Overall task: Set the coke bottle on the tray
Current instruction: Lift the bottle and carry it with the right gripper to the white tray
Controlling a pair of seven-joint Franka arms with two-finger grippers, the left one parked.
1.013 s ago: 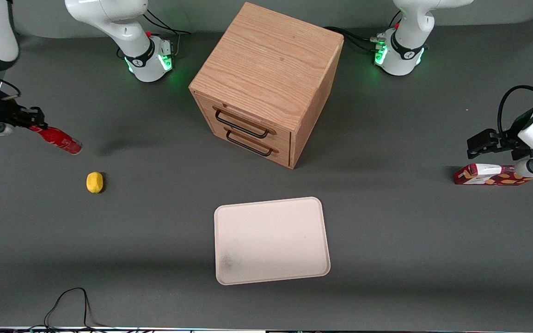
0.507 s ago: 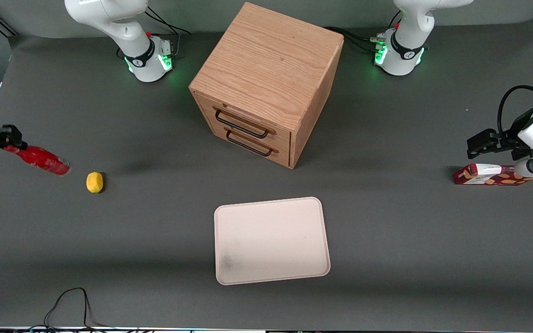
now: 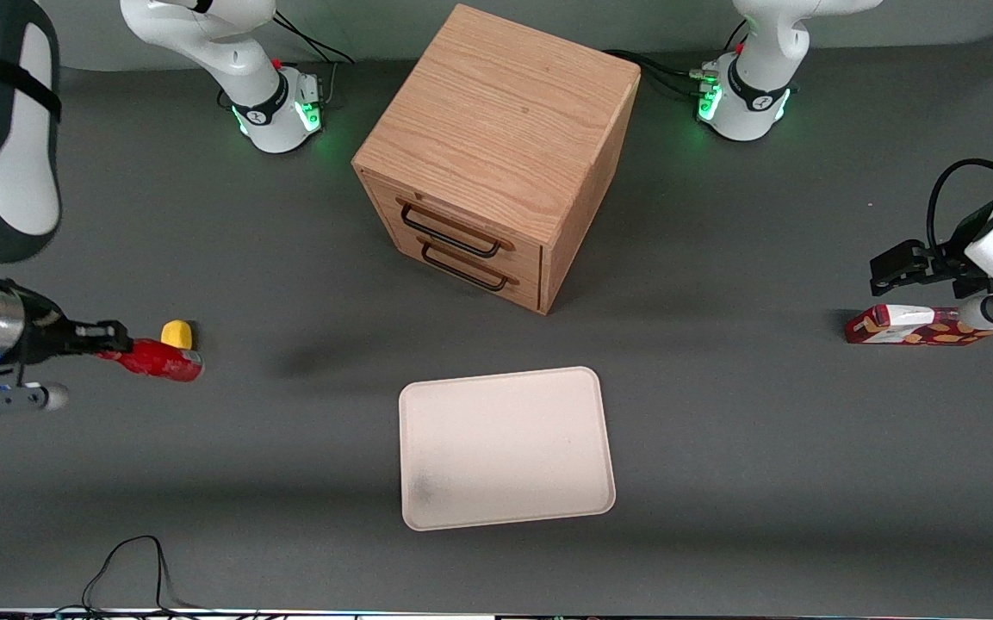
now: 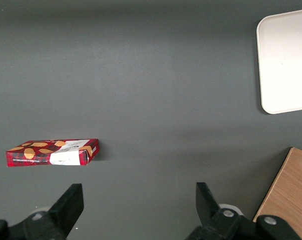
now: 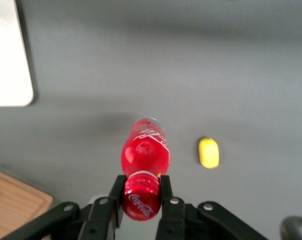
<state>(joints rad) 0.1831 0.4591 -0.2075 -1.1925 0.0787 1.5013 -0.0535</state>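
My gripper (image 3: 108, 343) is shut on the cap end of the red coke bottle (image 3: 156, 359) and holds it hanging upright above the table at the working arm's end. In the right wrist view the fingers (image 5: 115, 192) clamp the red cap, and the bottle's body (image 5: 144, 150) points away from the gripper (image 5: 140, 192). The pale cream-pink tray (image 3: 505, 445) lies flat near the front camera in the middle of the table, well apart from the bottle. A corner of the tray shows in the right wrist view (image 5: 8, 65).
A yellow lemon (image 3: 176, 332) lies on the table just beside the held bottle, also in the right wrist view (image 5: 209, 152). The wooden drawer cabinet (image 3: 496, 155) stands farther from the front camera than the tray. A flat red carton (image 3: 909, 325) lies toward the parked arm's end.
My gripper has carried the bottle nearer to the front camera and toward the tray. It now hangs just beside the lemon. The lemon, tray and cabinet have not moved.
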